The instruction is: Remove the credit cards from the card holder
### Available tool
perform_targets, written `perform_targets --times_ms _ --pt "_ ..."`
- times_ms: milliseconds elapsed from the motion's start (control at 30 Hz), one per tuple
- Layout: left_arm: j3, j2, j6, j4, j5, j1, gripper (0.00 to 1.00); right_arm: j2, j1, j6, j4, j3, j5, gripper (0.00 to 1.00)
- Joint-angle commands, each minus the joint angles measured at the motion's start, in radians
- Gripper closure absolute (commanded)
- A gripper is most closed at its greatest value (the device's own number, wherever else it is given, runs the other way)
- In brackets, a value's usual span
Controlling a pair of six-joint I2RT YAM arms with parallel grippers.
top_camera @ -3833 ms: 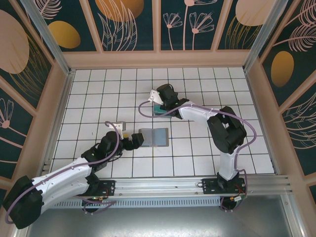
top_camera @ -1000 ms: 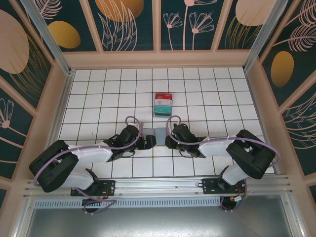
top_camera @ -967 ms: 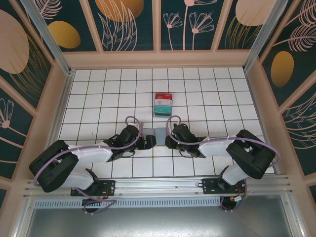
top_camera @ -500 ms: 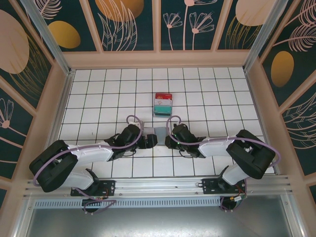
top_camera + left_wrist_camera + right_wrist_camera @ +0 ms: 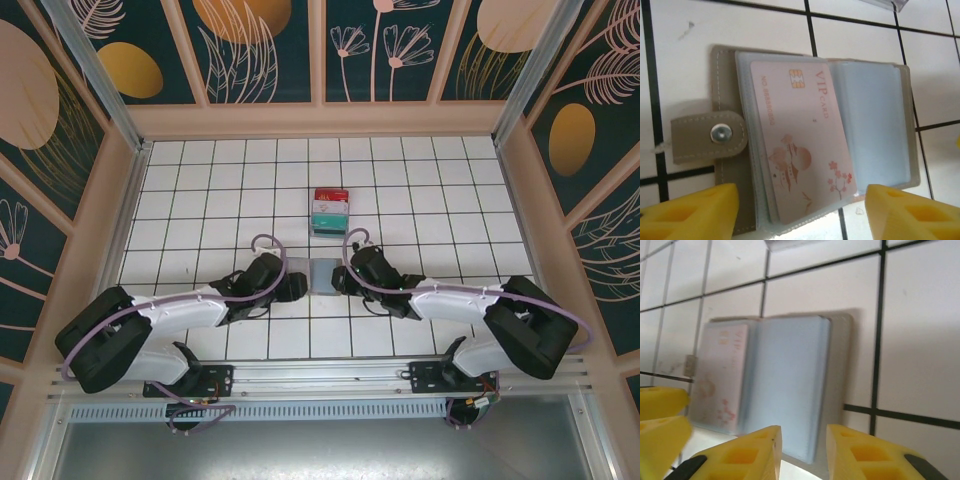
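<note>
Card holder [image 5: 322, 275]: lies open and flat on the white tiled desk [image 5: 190, 190], between the two end effectors.

Left end effector [image 5: 801, 200]: fingers wide apart, straddling the holder's near edge, gripping nothing.

Right end effector [image 5: 803, 442]: fingers slightly apart above the holder's near edge, nothing between them.

Pink VIP card [image 5: 800, 135]: sits tilted in the sleeve beside the snap tab [image 5: 710, 135], lower end still inside.

Red, white and teal stack [image 5: 329, 211]: rests farther back, apart from the holder.
</note>
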Motion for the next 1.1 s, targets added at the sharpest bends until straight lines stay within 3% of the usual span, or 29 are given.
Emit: perform_targets --times_ms 0,300,533,1067 --pt "0.037 0.017 0.015 -0.03 -0.032 -0.004 0.5 0.02 0.01 -0.015 0.025 0.041 -0.068 0.71" --pt "0.046 0.035 0.032 -0.049 -0.071 0.014 0.88 0.153 0.015 0.042 0.177 0.081 -0.201 0.77" --pt "0.021 0.078 0.027 -0.011 -0.057 0.024 0.91 0.24 0.016 0.089 0.256 0.101 -0.253 0.82" --pt "-0.008 0.09 0.014 0.027 -0.033 0.024 0.92 0.365 0.016 0.112 0.225 0.178 -0.25 0.81"
